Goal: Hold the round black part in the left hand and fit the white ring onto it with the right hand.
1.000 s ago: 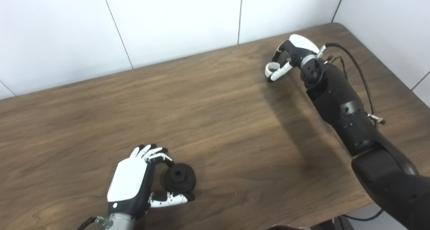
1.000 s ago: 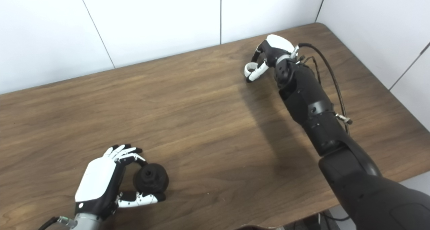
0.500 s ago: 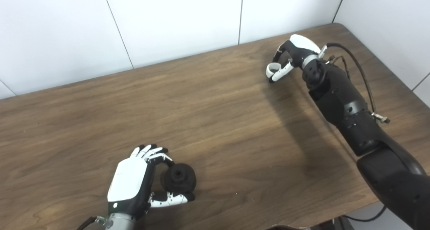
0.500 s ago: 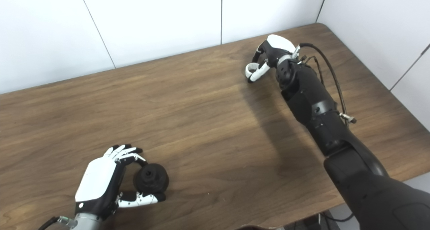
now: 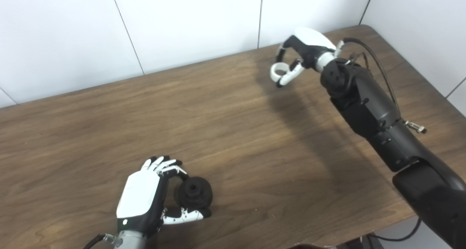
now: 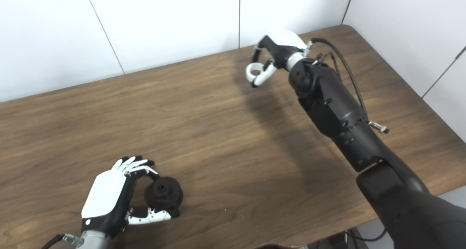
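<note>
White ring [image 5: 277, 70] pinched in right hand [image 5: 295, 58] above far counter [image 5: 233, 125], well apart from round black part [image 5: 194, 193] gripped by left hand [image 5: 145, 198] near front-left

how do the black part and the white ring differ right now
The black part is dark, chunky and looks solid apart from a small centre hole; the white ring is thin and open through the middle. The black part sits low at the near edge of the table in the left hand; the white ring is at the far side, pinched by the right hand. Both are round and held.
</note>
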Controlling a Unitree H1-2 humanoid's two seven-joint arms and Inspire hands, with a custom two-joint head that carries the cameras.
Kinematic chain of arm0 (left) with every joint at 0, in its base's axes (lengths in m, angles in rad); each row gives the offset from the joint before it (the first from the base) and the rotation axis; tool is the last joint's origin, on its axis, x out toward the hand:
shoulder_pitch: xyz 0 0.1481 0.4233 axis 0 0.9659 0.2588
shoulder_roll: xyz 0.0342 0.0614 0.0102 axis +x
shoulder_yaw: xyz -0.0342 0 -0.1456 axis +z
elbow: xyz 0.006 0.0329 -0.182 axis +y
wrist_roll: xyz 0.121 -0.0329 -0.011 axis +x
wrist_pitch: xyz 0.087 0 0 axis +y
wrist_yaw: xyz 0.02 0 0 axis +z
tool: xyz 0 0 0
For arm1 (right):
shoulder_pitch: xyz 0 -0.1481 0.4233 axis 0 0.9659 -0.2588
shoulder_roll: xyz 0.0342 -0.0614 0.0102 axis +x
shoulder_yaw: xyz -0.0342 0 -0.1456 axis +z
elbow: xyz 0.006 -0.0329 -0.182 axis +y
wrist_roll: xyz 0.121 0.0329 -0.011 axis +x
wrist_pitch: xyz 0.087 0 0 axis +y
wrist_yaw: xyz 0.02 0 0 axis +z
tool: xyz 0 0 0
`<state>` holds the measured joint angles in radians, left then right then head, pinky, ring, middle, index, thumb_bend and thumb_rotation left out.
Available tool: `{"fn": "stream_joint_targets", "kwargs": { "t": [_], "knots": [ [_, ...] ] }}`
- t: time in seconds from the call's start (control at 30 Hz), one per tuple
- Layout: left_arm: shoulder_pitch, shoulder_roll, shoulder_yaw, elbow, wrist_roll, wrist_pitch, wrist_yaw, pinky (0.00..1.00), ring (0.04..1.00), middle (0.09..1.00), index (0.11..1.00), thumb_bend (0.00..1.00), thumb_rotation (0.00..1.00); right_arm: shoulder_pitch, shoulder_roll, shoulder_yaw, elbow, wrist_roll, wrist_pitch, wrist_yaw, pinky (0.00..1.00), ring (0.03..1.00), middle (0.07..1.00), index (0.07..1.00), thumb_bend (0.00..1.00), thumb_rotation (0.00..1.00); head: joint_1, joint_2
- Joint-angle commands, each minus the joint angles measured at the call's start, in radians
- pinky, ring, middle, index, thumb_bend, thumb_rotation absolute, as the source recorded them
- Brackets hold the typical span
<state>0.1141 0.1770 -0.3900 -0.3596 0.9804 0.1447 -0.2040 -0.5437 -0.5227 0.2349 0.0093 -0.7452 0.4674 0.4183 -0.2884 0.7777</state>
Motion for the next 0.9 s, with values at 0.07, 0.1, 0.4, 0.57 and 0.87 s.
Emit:
{"fn": "stream_joint_targets", "kwargs": {
  "t": [0.07, 0.1, 0.4, 0.57, 0.87],
  "knots": [
    [0.025, 0.008, -0.012, 0.021, 0.040, 0.038, -0.055, 0.97, 0.903, 0.802, 0.485, 0.52, 0.05, -0.046, 0.011, 0.026, -0.100, -0.043, 0.001, 0.044, 0.98, 0.916, 0.836, 0.487, 0.52, 0.14, 0.023, 0.004],
    [0.027, 0.006, -0.012, 0.021, 0.042, 0.039, -0.054, 0.97, 0.903, 0.803, 0.485, 0.52, 0.05, -0.044, 0.016, 0.035, -0.119, -0.042, -0.003, 0.052, 0.98, 0.912, 0.832, 0.487, 0.52, 0.14, 0.028, 0.004],
    [0.031, -0.019, -0.028, 0.024, 0.074, 0.053, -0.049, 0.96, 0.898, 0.805, 0.485, 0.52, 0.05, -0.013, 0.042, 0.071, -0.254, -0.033, -0.002, 0.180, 0.97, 0.920, 0.830, 0.485, 0.52, 0.14, 0.106, 0.018],
    [0.028, -0.036, -0.044, 0.023, 0.100, 0.068, -0.058, 0.95, 0.898, 0.806, 0.486, 0.52, 0.05, 0.016, 0.046, 0.088, -0.344, -0.028, -0.006, 0.233, 0.97, 0.909, 0.821, 0.485, 0.52, 0.14, 0.165, 0.026],
    [0.022, -0.070, -0.066, 0.028, 0.127, 0.085, -0.051, 0.95, 0.899, 0.801, 0.487, 0.52, 0.05, 0.073, 0.040, 0.077, -0.496, -0.005, -0.012, 0.295, 1.00, 0.913, 0.835, 0.485, 0.52, 0.14, 0.246, 0.040]
  ]
}}
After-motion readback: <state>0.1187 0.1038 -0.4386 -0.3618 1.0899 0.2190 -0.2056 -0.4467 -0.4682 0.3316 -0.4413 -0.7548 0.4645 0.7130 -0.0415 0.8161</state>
